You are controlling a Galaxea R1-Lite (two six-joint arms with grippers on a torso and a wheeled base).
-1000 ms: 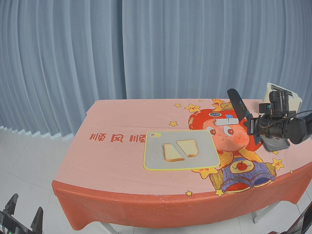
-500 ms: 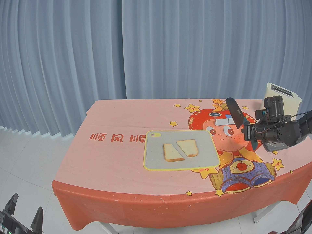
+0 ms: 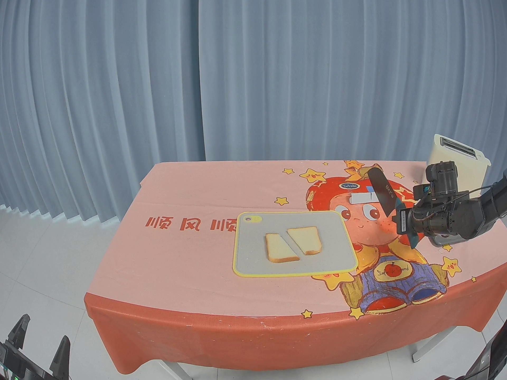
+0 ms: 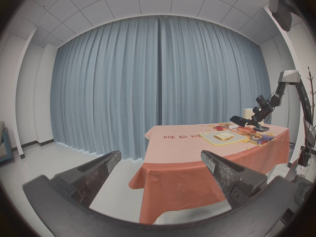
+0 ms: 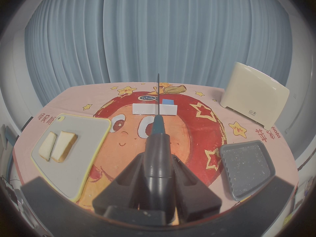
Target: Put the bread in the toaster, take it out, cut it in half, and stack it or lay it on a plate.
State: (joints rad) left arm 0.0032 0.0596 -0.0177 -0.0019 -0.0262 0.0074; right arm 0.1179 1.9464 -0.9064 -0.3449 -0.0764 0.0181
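Two bread halves (image 3: 281, 248) (image 3: 305, 239) lie side by side, slightly apart, on a grey cutting board (image 3: 253, 259) with a yellow rim, mid-table. My right gripper (image 3: 404, 220) hovers over the table's right side, shut on the handle of a dark knife (image 3: 383, 190) whose blade points up and away. In the right wrist view the knife (image 5: 158, 96) stands edge-on in that gripper (image 5: 158, 158), with the bread (image 5: 64, 146) off to one side. A cream toaster (image 3: 465, 159) stands at the back right. My left gripper (image 3: 39, 341) is open, low and off the table's front left.
A grey plate (image 5: 247, 168) lies on the cloth near the toaster (image 5: 255, 94), under my right arm. A white strip with a blue tag (image 3: 368, 197) sits behind the cutting board's right side. The table's left half is bare cloth.
My right arm has come down a little with the knife; the blade tip now sits lower, just above the white strip. The bread and my left arm have not moved.
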